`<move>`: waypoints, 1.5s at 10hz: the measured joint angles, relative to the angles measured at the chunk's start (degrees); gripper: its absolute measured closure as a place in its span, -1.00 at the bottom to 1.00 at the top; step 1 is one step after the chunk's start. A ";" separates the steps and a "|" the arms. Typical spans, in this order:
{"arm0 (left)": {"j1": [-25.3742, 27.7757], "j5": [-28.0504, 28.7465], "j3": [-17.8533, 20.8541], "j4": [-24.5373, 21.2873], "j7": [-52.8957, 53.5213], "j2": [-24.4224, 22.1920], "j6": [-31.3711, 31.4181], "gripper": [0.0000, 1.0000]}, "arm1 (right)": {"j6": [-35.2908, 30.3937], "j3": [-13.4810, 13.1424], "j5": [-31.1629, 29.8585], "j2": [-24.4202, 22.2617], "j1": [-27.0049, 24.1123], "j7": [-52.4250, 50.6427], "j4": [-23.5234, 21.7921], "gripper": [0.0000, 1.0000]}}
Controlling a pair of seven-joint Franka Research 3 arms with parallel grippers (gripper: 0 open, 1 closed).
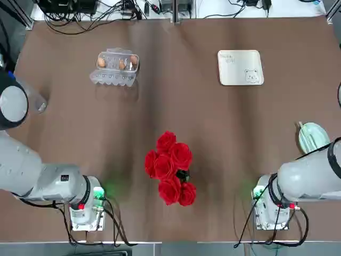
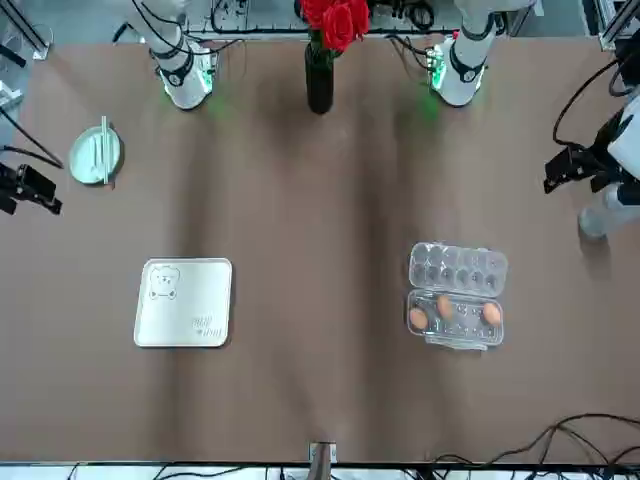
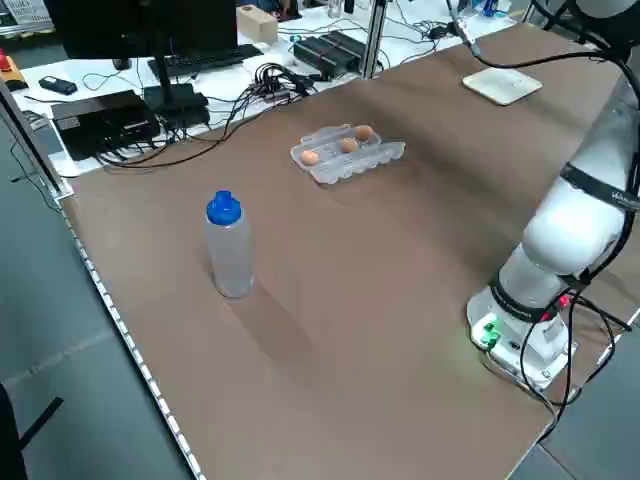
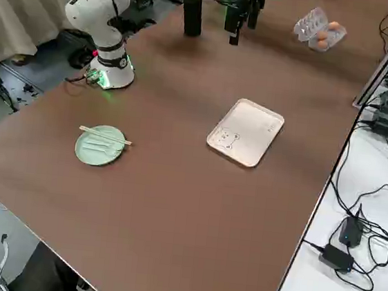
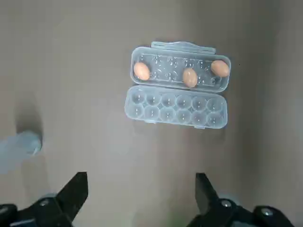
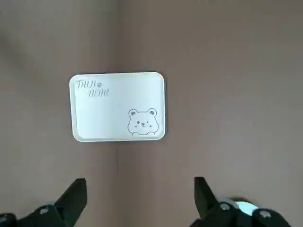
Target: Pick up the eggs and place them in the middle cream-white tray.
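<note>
Three light-brown eggs (image 1: 101, 62) (image 1: 121, 64) (image 1: 133, 61) lie in one half of an open clear plastic carton (image 1: 113, 77) at the far left. They also show in the left wrist view as eggs (image 5: 141, 71) (image 5: 190, 77) (image 5: 219, 67). The cream-white tray (image 1: 241, 68) with its bear drawing lies bare at the far right, and in the right wrist view the tray (image 6: 117, 106) is seen from above. My left gripper (image 5: 139, 194) hangs open high above the table, short of the carton. My right gripper (image 6: 139, 196) hangs open high up, short of the tray.
A clear bottle with a blue cap (image 3: 228, 245) stands near the left edge. A pale green dish with chopsticks (image 1: 311, 136) sits at the right edge. A dark vase of red roses (image 1: 170, 168) stands between the arm bases. Cables lie beyond the far edge.
</note>
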 joint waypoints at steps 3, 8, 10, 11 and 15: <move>0.02 0.00 0.00 -0.02 0.00 0.29 0.50 -1.00 | 0.00 0.00 0.00 0.00 0.00 0.00 0.00 -1.00; -1.56 0.01 -0.16 -0.47 -2.19 8.05 12.00 -1.00 | 0.00 0.04 0.00 0.05 0.01 0.00 -0.06 -1.00; -4.95 0.39 -0.28 -0.63 -9.48 14.08 16.45 -1.00 | 0.00 0.07 0.00 0.18 0.02 0.00 -0.09 -1.00; -6.65 0.46 -0.31 -0.67 -12.13 16.58 18.25 -1.00 | 0.00 0.09 0.00 0.23 0.02 0.00 -0.11 -1.00; -9.02 3.19 -0.26 -1.14 -21.12 26.34 25.89 -1.00 | 0.01 0.12 0.00 0.28 0.05 -0.01 -0.14 -0.99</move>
